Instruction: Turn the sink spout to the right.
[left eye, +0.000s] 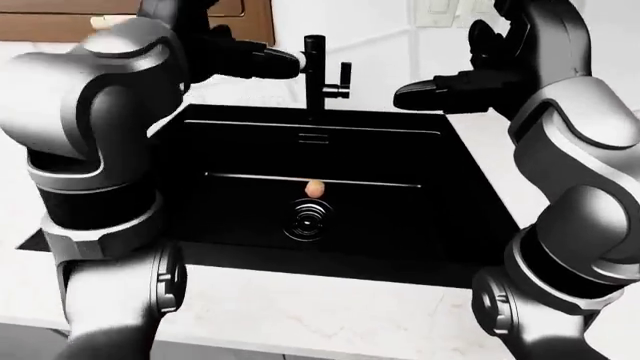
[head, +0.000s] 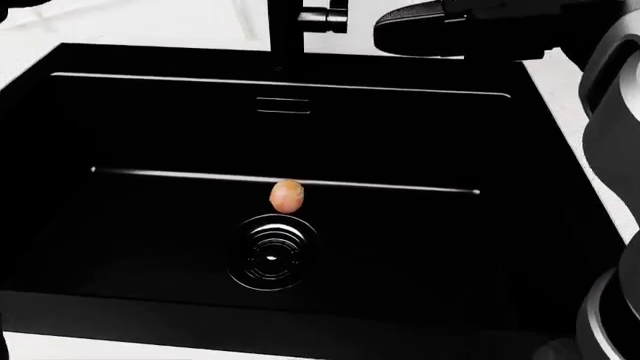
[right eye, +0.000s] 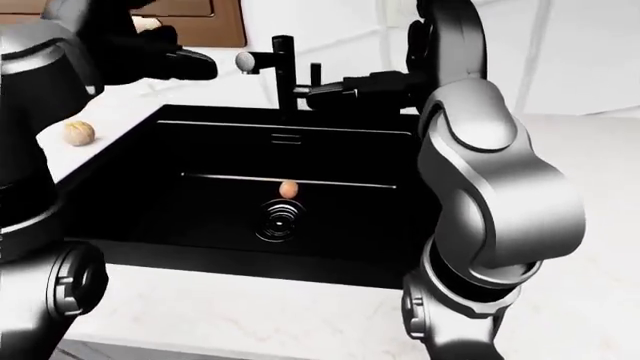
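The black sink spout (left eye: 316, 75) stands upright at the top rim of the sink (left eye: 470, 172). The left robot hand (left eye: 262, 63) is to the left of it, not yet touching, grip state indeterminate; the right robot hand (left eye: 440, 91) hovers just right, open. Best practice: push steadily rightward near the spout's top.

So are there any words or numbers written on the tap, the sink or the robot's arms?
None: no words, numbers or logos can be read in any view.
The black faucet, the black sink, the white counter and both robot hands, left and right, show plain surfaces.
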